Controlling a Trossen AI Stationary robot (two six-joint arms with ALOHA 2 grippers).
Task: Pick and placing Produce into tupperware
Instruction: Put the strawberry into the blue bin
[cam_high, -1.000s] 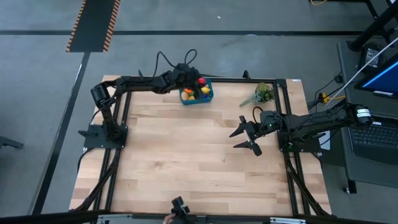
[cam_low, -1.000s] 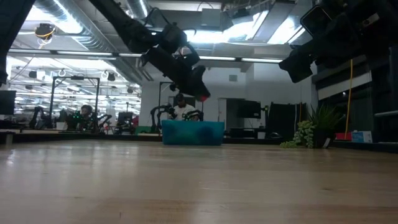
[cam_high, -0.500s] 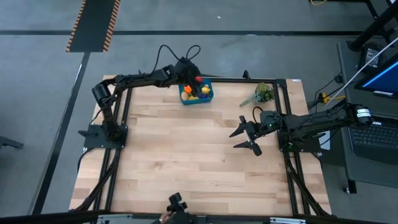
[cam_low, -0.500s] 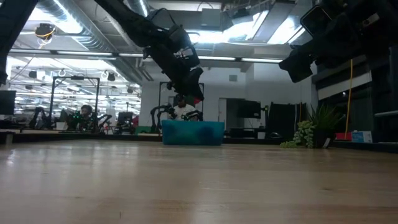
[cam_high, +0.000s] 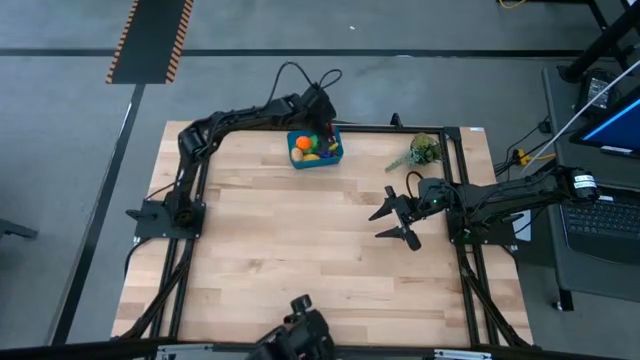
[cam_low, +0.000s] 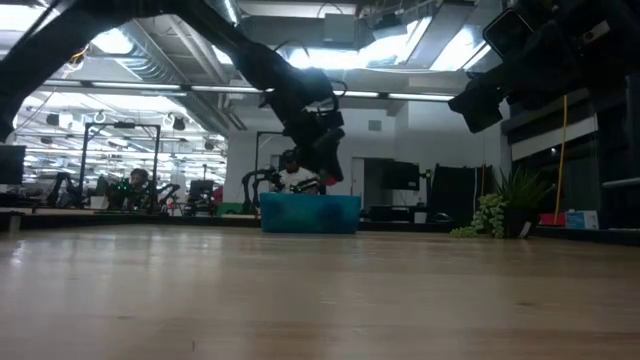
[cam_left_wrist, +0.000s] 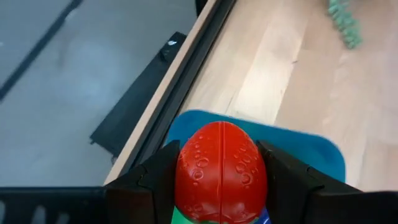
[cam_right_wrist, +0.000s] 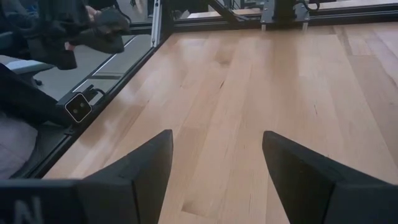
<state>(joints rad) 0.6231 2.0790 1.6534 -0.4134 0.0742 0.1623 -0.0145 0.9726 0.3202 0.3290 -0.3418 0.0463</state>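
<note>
The blue tupperware (cam_high: 316, 150) stands at the table's far edge with orange, yellow and green produce inside; in the low view it is the blue box (cam_low: 310, 213). My left gripper (cam_high: 324, 127) hangs over the box's far side, shut on a red strawberry (cam_left_wrist: 221, 171), pointing slantwise down. The box's blue rim (cam_left_wrist: 305, 149) shows just beyond the strawberry. My right gripper (cam_high: 398, 218) waits open above the bare wood at the table's right, holding nothing. My left gripper pinches the strawberry between its two fingers (cam_left_wrist: 158, 177), one on each rounded side (cam_left_wrist: 186, 174). The fingers come slanting down from the table's left and far side. The strawberry is lifted clear above the tupperware, its red tip pointing away from the wrist and its green cap (cam_left_wrist: 186, 214) back between the fingers.
A leafy green sprig (cam_high: 422, 152) lies at the far right of the table. Black frame rails (cam_high: 400, 128) run along the table's edges. Bare wood (cam_high: 300, 250) fills the middle and near part. In the low view a person (cam_low: 293, 178) sits in the room behind the box.
My left gripper has swung toward the table's right along the far edge, over the tupperware, and has tipped to point more steeply down. The strawberry has stayed between its fingers. The arm's elbow has moved toward the table's right.
</note>
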